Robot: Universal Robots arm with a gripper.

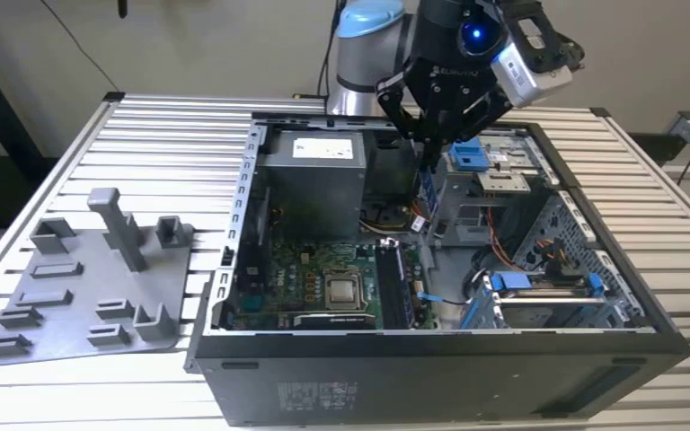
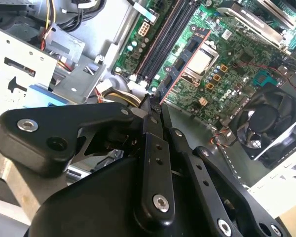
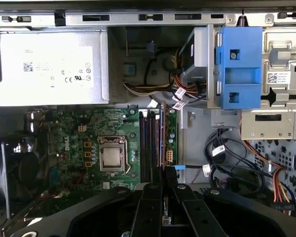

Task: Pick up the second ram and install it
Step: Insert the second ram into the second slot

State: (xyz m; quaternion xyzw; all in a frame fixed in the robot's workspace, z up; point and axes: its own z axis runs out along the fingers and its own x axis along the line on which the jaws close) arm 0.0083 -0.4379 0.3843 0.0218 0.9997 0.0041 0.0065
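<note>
My gripper [image 1: 424,144] hangs over the open computer case [image 1: 237,269], just to the right of the grey power-supply box [image 1: 321,171]. It is shut on the second ram [image 1: 422,193], a thin dark stick hanging down from the fingertips above the motherboard. In the first wrist view the ram [image 2: 182,66] [image 3: 164,133] shows edge-on, reaching out from my gripper [image 2: 153,106] [image 3: 164,185]. It lines up lengthwise with the black memory slots [image 3: 148,143] [image 2: 163,44] beside the processor socket [image 3: 112,157]. The stick is above the board, not touching the slots.
A grey holder tray [image 1: 93,287] with upright posts lies on the slatted table at the exterior view's left. Inside the case are a blue drive bracket [image 3: 239,66], cable bundles [image 3: 227,158], a black fan [image 2: 266,128] and a drive cage [image 1: 549,296].
</note>
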